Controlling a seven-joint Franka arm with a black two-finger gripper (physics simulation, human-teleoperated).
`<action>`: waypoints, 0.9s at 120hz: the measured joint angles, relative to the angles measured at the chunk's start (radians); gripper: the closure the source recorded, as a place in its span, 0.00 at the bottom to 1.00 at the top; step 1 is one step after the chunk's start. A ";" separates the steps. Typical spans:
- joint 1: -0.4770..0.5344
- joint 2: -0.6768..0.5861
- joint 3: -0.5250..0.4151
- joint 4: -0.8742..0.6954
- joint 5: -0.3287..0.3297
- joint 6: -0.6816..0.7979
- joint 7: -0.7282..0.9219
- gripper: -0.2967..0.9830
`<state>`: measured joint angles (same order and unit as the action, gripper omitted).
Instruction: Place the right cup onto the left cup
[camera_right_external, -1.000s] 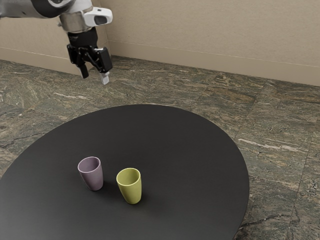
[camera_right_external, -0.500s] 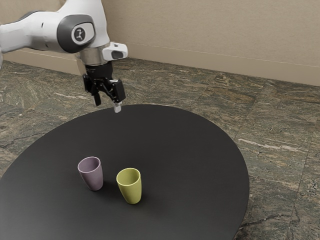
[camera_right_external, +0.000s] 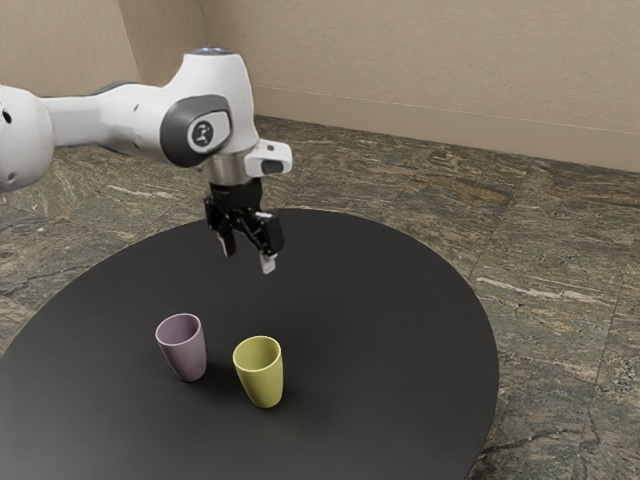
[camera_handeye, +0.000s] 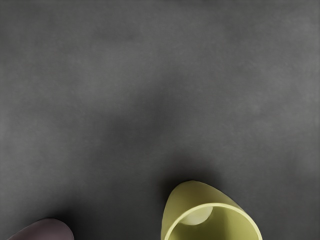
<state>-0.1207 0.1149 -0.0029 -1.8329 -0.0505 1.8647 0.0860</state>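
Note:
My gripper (camera_right_external: 248, 258) hangs open above the table, higher than both cups and over the part behind them in the exterior view, with nothing between its fingers. The yellow-green cup (camera_right_external: 261, 378) stands upright at the exterior view's right of the purple cup (camera_right_external: 185, 352), also upright, with a small gap between them. In the wrist view the yellow-green cup (camera_handeye: 186, 206) shows its rim and part of its inside, and a piece of the purple cup (camera_handeye: 45, 231) appears at the edge.
Both cups stand on a round black table (camera_right_external: 400, 330). Around it lies a marbled stone floor (camera_right_external: 560, 250), and a beige wall (camera_right_external: 430, 70) rises behind.
My arm has come in from the exterior view's upper left, carrying the open gripper lower and over the table, nearer the cups. Both cups have stayed where they were.

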 joint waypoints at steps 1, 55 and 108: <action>0.000 0.000 -0.001 -0.002 0.000 0.003 0.000 0.24; -0.019 -0.012 -0.068 -0.129 -0.015 0.124 -0.013 0.24; -0.024 -0.070 -0.112 -0.276 -0.039 0.206 -0.046 0.24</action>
<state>-0.1449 0.0446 -0.1146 -2.1088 -0.0893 2.0704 0.0405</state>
